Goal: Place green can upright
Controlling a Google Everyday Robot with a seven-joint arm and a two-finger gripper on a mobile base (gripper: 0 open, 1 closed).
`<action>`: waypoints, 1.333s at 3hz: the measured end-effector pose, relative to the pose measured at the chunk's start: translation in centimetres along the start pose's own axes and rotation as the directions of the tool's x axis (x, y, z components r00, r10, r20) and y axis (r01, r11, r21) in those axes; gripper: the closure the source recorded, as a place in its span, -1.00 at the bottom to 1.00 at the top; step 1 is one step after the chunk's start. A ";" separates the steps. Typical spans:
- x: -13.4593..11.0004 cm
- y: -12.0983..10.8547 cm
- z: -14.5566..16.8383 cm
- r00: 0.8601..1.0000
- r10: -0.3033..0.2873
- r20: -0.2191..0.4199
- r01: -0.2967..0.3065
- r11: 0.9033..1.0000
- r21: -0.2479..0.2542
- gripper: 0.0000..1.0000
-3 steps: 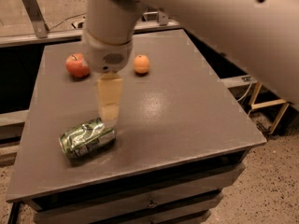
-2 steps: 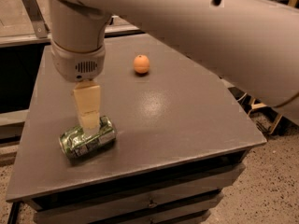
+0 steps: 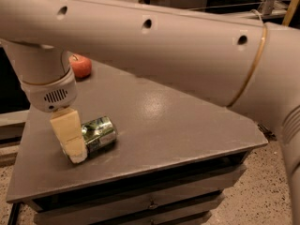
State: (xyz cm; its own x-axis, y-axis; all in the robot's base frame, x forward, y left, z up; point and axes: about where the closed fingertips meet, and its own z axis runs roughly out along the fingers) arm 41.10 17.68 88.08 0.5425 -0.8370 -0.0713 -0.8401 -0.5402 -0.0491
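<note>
Cream-coloured and blocky, the gripper (image 3: 74, 146) hangs low at the left side of the grey table (image 3: 187, 125), its tip above the tabletop and, in this view, overlapping the near left end of the green can (image 3: 99, 133). Whether it is open or closed, or has any hold on the can, I cannot tell; from this angle it shows as one solid pale block in front of the can.

The green can lies on its side on the left part of the table, its shiny green and silver body pointing away to the right from the gripper. The end nearest the gripper is hidden behind it, so nothing of the can's opening or contents shows.

Under the tabletop runs a dark gap, and below that a drawer front (image 3: 154, 204) with a small handle sits shut.

A red apple (image 3: 81, 65) rests at the far left of the table, well apart from the can and partly hidden by the round white wrist housing (image 3: 49, 90) with its small vent grille. The thick white arm (image 3: 164, 46) sweeps across the whole upper part of the view, dotted with small holes and ringed by a thin yellowish band (image 3: 255, 64), and blocks the back of the table. Speckled floor (image 3: 269, 191) shows at the lower right.
</note>
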 end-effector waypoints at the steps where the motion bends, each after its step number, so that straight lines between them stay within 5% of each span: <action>1: 0.0 0.9 1.4 0.999 0.034 -0.025 -0.034 0.999 0.003 -1.00; 2: 0.3 1.9 2.1 0.997 0.074 -0.006 -0.073 0.997 0.036 -1.00; 4: -0.8 2.1 3.2 0.994 0.070 0.086 -0.080 0.990 0.116 -0.03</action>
State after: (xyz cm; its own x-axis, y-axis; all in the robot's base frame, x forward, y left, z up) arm 38.91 17.53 84.86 0.4803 -0.8624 -0.1600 -0.8749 -0.4578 -0.1581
